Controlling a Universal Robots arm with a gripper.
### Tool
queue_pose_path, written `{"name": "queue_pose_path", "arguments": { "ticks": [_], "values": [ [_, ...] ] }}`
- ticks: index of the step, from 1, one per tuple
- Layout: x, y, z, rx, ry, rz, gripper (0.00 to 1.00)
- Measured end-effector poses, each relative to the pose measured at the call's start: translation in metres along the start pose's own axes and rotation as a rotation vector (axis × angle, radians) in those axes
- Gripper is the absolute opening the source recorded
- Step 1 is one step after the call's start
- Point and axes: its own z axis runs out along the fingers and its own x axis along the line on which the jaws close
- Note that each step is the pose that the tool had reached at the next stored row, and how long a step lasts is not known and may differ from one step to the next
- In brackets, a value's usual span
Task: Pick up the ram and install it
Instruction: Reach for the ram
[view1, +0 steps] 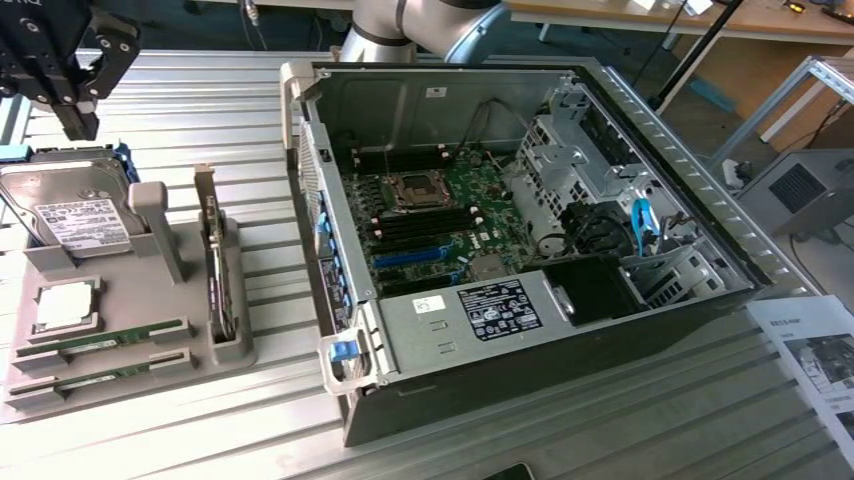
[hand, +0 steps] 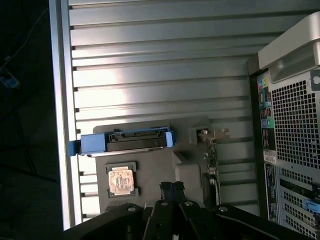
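While the tool (view1: 78, 125) hangs above the far end of the grey tray (view1: 200, 362), its jaws are fully closed and it has hold of nothing; the wrist view confirms the fingertips (hand: 166, 190) pressed together with no part between them.

The ram (view1: 107, 340) stands on its long edge in a cradle at the near end of the tray, well apart from the tool. A second stick (view1: 96, 380) lies just beside it, parallel, in its own cradle. Neither has been lifted. In my judgement the cradles support each stick at its ends so that the top edges stay free for a grip from above.

Other parts occupy fixed seats on the same tray: a hard drive (view1: 74, 215) at the far end beneath the tool, a processor chip (view1: 64, 305) between the drive and the sticks, and an expansion card (view1: 214, 270) standing upright on its edge along the tray's side nearest the case. This layout appears meant to keep every part at a known place and apart from its neighbours.

The computer case (view1: 694, 170) lies on its side on the ribbed surface (view1: 254, 110), with the side panel off. The motherboard (view1: 461, 215) therefore faces upward, which I judge gives straight-down access. Dark memory slots (view1: 430, 228) run beside the processor socket (view1: 414, 185); I cannot tell whether any is filled.

Installation is not begun.
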Motion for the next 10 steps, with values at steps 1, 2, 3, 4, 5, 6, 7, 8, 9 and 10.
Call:
{"name": "queue_pose_path", "arguments": {
  "ticks": [1,2,3,4,5,6,7,8,9,10],
  "values": [
    [0.0,-0.0017,-0.0001,0.0,0.0001,0.0,0.11],
    [0.0,-0.0046,-0.0002,0.0,0.0,0.0,0.11],
    [0.0,-0.0062,-0.0003,0.0,0.0001,0.0,0.11],
    [-0.001,-0.0077,-0.0004,0.0001,0.0001,0.0,0.11],
    [-0.001,-0.0096,-0.0004,0.0001,0.0001,0.0,0.11],
    [-0.001,-0.0111,-0.0005,0.0,0.0,0.0,0.11],
    [-0.001,-0.0131,-0.0005,0.0,0.0,0.0,0.11],
    [-0.001,-0.0146,-0.0006,0.0,0.0001,0.0,0.11],
    [-0.001,-0.0164,-0.0007,0.0,0.0,0.0,0.11],
    [-0.001,-0.0179,-0.0007,0.0,0.0,0.0,0.11]
  ]
}}
